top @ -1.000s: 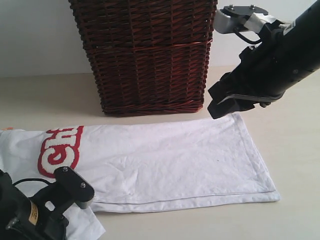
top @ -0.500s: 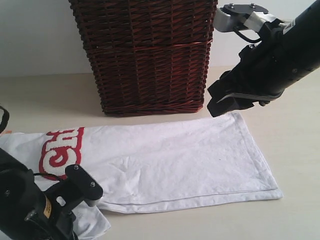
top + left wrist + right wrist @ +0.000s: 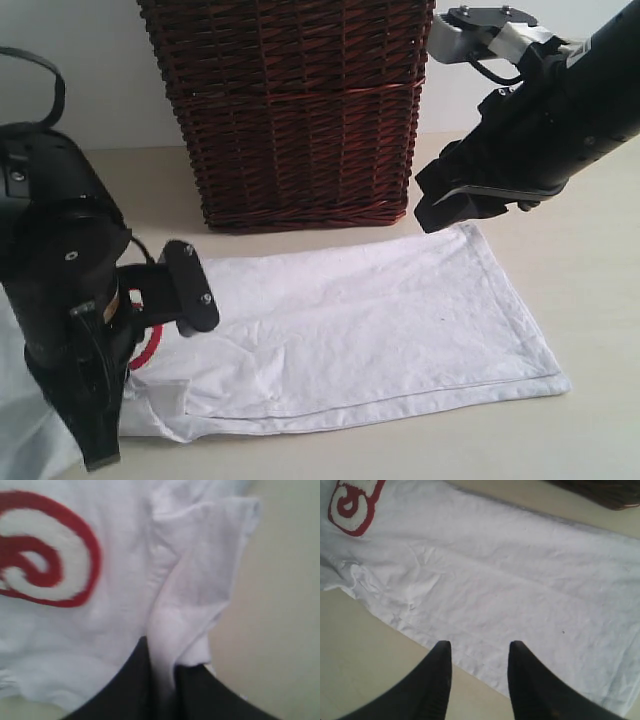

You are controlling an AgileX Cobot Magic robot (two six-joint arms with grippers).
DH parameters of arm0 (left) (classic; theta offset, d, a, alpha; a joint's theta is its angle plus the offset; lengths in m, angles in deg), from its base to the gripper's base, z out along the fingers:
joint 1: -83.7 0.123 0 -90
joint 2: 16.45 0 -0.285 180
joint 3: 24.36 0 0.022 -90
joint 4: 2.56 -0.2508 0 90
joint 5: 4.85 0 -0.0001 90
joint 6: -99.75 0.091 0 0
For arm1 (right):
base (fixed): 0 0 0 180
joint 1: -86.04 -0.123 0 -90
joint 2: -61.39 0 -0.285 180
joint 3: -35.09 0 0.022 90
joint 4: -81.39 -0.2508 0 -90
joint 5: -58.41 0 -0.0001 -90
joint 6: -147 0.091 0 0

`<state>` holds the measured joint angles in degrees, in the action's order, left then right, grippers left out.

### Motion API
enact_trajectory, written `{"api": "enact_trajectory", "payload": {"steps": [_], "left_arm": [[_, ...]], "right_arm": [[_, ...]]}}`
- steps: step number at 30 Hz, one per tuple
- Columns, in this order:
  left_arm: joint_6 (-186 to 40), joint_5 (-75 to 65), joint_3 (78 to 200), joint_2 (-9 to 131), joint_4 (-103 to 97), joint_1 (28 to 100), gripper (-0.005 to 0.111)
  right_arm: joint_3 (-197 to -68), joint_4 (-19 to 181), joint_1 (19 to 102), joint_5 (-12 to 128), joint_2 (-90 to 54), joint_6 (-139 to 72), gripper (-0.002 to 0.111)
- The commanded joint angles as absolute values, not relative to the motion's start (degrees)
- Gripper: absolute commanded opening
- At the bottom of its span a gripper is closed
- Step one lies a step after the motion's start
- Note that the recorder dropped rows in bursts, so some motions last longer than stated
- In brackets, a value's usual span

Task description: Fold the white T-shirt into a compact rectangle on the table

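Note:
The white T-shirt lies as a long folded band on the table, in front of the basket. Its near left end is bunched and lifted under my left arm, which hides nearly all the red lettering in the exterior view. My left gripper is shut on a pinched ridge of the shirt, beside the red lettering. My right gripper hangs open above the shirt's edge at the far right corner, with nothing between its fingers.
A tall dark brown wicker basket stands against the wall just behind the shirt. The right arm reaches in from the upper right. Bare table shows to the right of the shirt and in front of it.
My left gripper has shut on the shirt's left end and the arm has risen and swung inward with it, covering the lettering. The right arm has not moved.

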<state>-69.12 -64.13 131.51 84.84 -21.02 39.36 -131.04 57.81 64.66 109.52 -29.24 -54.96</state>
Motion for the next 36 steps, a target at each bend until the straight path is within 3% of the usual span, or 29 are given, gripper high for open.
{"api": "enact_trajectory", "payload": {"steps": [1, 5, 12, 16, 20, 24, 29, 34, 36], "left_arm": [[-63.4, -59.0, 134.6, 84.9, -27.3, 39.1, 0.0], [-60.9, -52.1, 134.6, 86.3, -27.0, 39.1, 0.006], [-63.7, -46.9, 134.6, 92.5, -31.8, 39.1, 0.042], [-81.9, -45.7, 134.6, 94.9, -53.8, 39.1, 0.042], [-85.1, -43.6, 134.6, 94.9, -57.3, 39.1, 0.051], [-89.0, -46.5, 134.6, 94.8, -57.2, 38.9, 0.053], [-83.0, -61.4, 138.0, 93.2, -37.4, 39.8, 0.052], [-79.2, -61.0, 137.8, 93.9, -29.1, 47.2, 0.052], [-82.6, -57.9, 137.8, 93.8, -28.8, 51.0, 0.046]], "right_arm": [[-131.5, 57.8, 64.8, 109.1, -29.2, -55.7, 0.038], [-131.5, 57.8, 64.8, 109.1, -29.2, -55.7, 0.038], [-131.5, 57.8, 64.8, 109.1, -29.2, -55.6, 0.038], [-131.5, 57.7, 64.8, 109.1, -29.2, -55.6, 0.038], [-131.5, 57.7, 64.8, 108.9, -29.2, -55.6, 0.038], [-131.5, 57.7, 64.8, 109.0, -29.2, -55.6, 0.038], [-131.5, 57.7, 64.8, 109.1, -29.2, -55.6, 0.038], [-131.5, 57.7, 64.8, 109.5, -29.2, -55.6, 0.038], [-131.5, 57.7, 64.8, 109.5, -29.2, -55.6, 0.038]]}}
